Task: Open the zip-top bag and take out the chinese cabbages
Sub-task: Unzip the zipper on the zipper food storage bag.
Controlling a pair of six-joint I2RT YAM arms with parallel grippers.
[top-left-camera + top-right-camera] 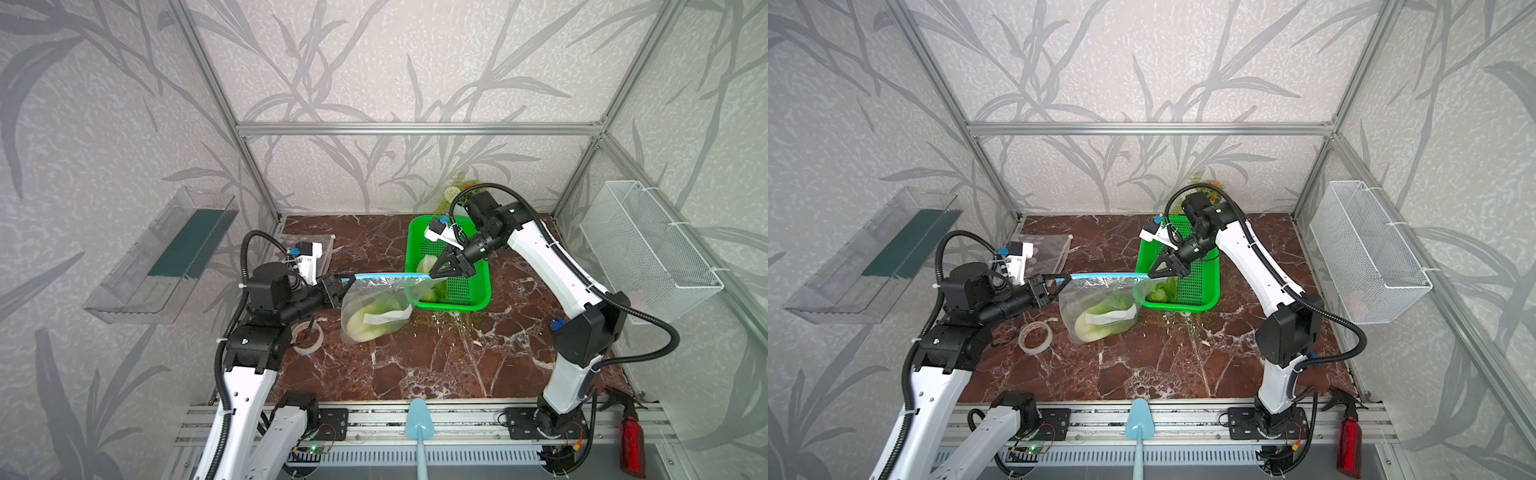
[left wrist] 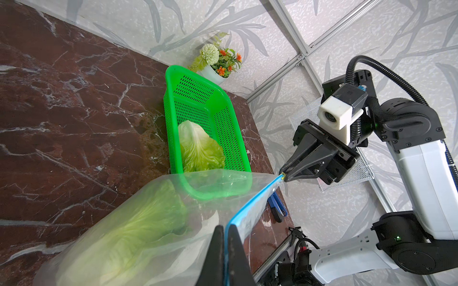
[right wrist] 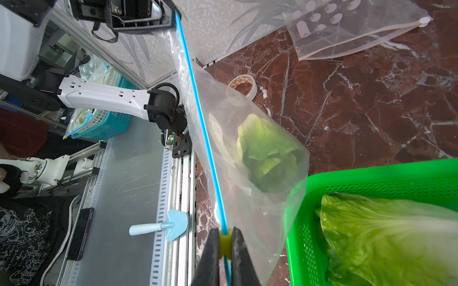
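Note:
The clear zip-top bag hangs stretched between both grippers above the marble table, its blue zip strip pulled taut. My left gripper is shut on the strip's left end. My right gripper is shut on the yellow slider at the strip's other end, over the green basket's near corner. One chinese cabbage lies inside the bag with a white label on it. Another chinese cabbage lies in the green basket, partly behind the bag in both top views.
A tape roll lies by the left arm, and a second clear pouch sits at the back left. Potted flowers stand behind the basket. A blue scoop and a red spray bottle rest on the front rail.

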